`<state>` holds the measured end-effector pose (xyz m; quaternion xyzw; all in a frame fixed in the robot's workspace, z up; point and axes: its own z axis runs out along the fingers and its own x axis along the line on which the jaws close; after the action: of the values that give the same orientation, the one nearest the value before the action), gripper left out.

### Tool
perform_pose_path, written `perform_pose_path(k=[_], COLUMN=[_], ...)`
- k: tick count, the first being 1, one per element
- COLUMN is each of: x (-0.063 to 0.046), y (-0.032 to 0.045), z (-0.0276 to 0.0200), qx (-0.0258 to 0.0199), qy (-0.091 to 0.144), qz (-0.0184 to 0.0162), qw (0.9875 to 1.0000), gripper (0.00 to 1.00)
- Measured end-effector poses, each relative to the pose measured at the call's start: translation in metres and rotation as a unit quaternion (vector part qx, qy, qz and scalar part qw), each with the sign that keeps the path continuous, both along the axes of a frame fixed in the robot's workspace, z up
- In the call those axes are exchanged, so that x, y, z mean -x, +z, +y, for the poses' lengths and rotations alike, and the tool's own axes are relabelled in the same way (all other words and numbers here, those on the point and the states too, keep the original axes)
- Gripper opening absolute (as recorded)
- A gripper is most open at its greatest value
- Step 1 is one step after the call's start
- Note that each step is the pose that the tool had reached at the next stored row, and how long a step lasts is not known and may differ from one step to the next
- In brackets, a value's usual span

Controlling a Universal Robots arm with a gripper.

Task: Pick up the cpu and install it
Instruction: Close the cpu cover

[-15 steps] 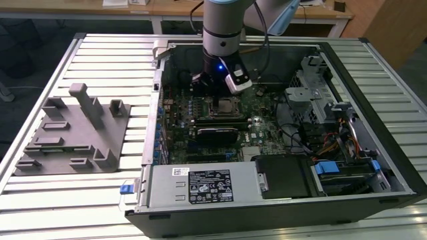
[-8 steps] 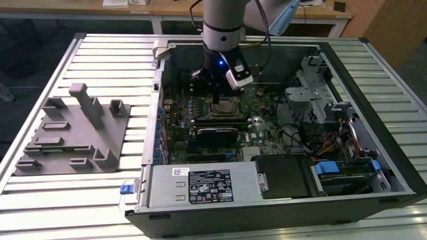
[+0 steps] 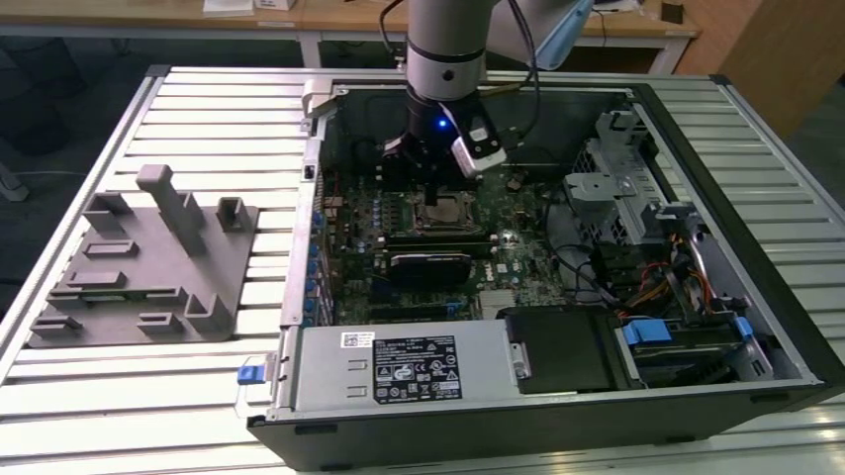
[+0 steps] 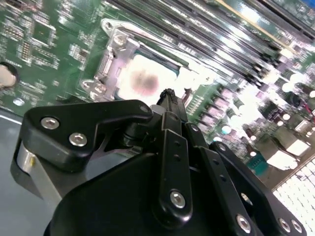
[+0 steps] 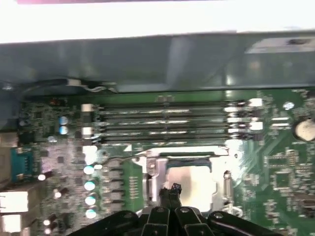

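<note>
Inside the computer case [image 3: 528, 435], the motherboard [image 3: 528, 247] carries the socket [image 5: 150, 169], where the cpu [image 5: 192, 178] lies flat. The gripper [image 5: 171, 188], fingers together and empty, hangs at its twelve o'clock in the exterior view; pressing down off-centre could bend socket pins.

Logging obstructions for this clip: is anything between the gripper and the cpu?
Nothing visible does. In the first wrist view the gripper sits right above the cpu, which lies in the motherboard socket with its top bare.

The small flat square cpu [image 4: 147, 81] with a pale silver metal top lies flat in a metal frame [image 4: 106, 64] on the green board [image 4: 39, 44].
</note>
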<state>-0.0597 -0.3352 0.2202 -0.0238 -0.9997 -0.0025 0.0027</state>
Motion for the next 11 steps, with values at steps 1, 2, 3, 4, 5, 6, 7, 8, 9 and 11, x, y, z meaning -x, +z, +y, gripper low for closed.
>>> perform_pose_path(k=[1, 2, 3, 4, 5, 6, 7, 8, 9, 11], x=[-0.004, -0.008, -0.011, -0.014, -0.016, -0.016, -0.016, -0.016, -0.016, -0.016], y=[0.0000, 0.0000, 0.0000, -0.0001, 0.0000, 0.0001, 0.0007, 0.0020, 0.0035, 0.0062], z=[0.0000, 0.0000, 0.0000, 0.0000, 0.0000, 0.0000, 0.0000, 0.0000, 0.0000, 0.0000], qx=[0.0000, 0.0000, -0.0001, -0.0001, 0.0000, -0.0001, 0.0000, -0.0001, -0.0001, 0.0000], qy=[0.000, 0.000, 0.000, 0.000, 0.000, 0.000, 0.000, 0.000, 0.000, 0.000], qz=[0.0000, 0.0000, 0.0000, 0.0000, 0.0000, 0.0000, 0.0001, 0.0000, 0.0000, 0.0001], qw=[1.0000, 1.0000, 1.0000, 1.0000, 1.0000, 1.0000, 1.0000, 1.0000, 1.0000, 1.0000], gripper=[0.11, 0.11, 0.11, 0.11, 0.11, 0.11, 0.11, 0.11, 0.11, 0.11])
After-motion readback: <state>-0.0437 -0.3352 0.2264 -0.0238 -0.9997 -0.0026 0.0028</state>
